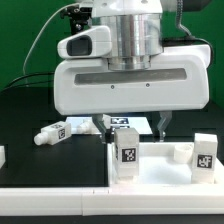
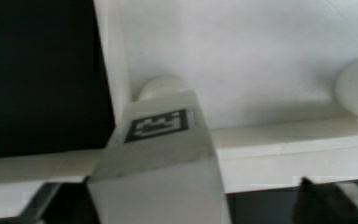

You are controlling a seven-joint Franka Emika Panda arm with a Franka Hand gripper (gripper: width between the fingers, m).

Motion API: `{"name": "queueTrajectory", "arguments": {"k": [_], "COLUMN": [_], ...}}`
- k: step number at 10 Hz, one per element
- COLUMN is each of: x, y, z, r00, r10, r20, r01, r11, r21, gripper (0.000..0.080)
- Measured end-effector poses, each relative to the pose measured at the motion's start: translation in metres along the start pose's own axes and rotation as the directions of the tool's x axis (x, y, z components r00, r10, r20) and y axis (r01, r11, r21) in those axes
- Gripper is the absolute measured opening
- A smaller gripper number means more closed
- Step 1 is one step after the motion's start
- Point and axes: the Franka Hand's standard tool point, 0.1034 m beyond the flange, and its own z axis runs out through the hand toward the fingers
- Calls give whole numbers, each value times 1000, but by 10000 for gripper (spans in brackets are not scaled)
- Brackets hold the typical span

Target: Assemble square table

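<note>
Parts of a white table lie across a black tabletop (image 1: 40, 160). At the exterior view's left edge a small white piece (image 1: 2, 156) is cut off by the frame. Just to its right a loose leg (image 1: 52, 133) lies on its side on the black surface, its tag facing up, close to another leg lying just to the right of it. A white strip (image 1: 50, 197) runs along the near edge of the scene. In the middle the arm's big white hand hangs low, and the gripper (image 1: 129, 129) is spread wide, its two dark fingers (image 1: 97, 125) standing well apart and clamped on nothing. Below and between them a middle leg (image 1: 127, 152) stands upright at the near left corner of the square panel (image 1: 165, 172), tag facing the camera. The wrist view looks down along this leg: it rises from the white panel near the edge, with a gap only to the right fingertip; the left one is right up against it. Farther right a second upright leg (image 1: 203, 152) stands on the panel near the frame's right side.
</note>
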Motion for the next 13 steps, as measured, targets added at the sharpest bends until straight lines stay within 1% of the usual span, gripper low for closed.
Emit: {"name": "queueTrajectory", "arguments": {"k": [1, 3, 4, 5, 6, 7, 8, 9, 10, 11, 12, 13], "x": [0, 1, 2, 3, 4, 4, 4, 3, 3, 3, 3, -1], "y": [0, 2, 3, 4, 5, 10, 12, 11, 11, 12, 12, 9], "z": [0, 0, 0, 0, 0, 1, 0, 1, 1, 0, 1, -1], "r00": [998, 980, 953, 906, 854, 758, 637, 523, 486, 493, 535, 678], "r10": [59, 198, 303, 422, 519, 651, 771, 853, 874, 870, 845, 735], "r20": [0, -3, -9, -19, -29, -25, -6, 0, 4, 4, 2, 13], "r01": [-59, -198, -303, -422, -519, -650, -768, -851, -872, -868, -843, -735], "r11": [998, 980, 953, 907, 855, 759, 636, 521, 484, 492, 533, 678], "r21": [1, -1, 0, 3, 8, 48, 71, 66, 73, 71, 70, 16], "gripper": [295, 291, 291, 291, 291, 291, 291, 291, 291, 291, 291, 379]}}
